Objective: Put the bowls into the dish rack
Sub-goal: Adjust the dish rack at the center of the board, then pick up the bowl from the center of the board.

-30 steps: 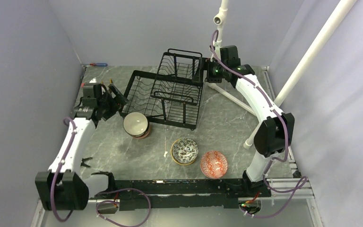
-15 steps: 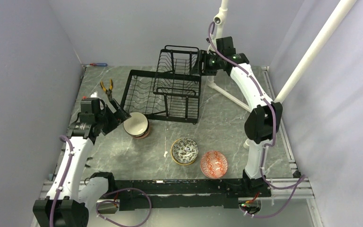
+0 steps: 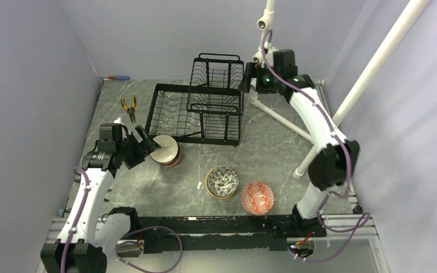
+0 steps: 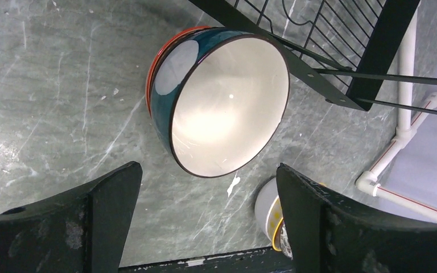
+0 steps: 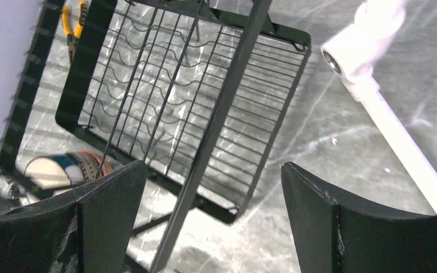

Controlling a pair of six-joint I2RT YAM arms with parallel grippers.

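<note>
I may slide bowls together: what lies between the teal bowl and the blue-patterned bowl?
In the top view, bare tabletop apart from one small white scrap, closer to the blue-patterned bowl than to the teal bowl.

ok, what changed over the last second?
The dish rack swung square, its near edge farther from the arms; the right fingers, at its raised tier, now stand open. The left fingers pulled back from the rack's corner to the stacked bowls, open, uncovering the pliers. The blue-patterned bowl and red-patterned bowl stayed put.

Red bowl [image 4: 158,52] mostly beneath teal bowl [image 4: 227,102]
</note>
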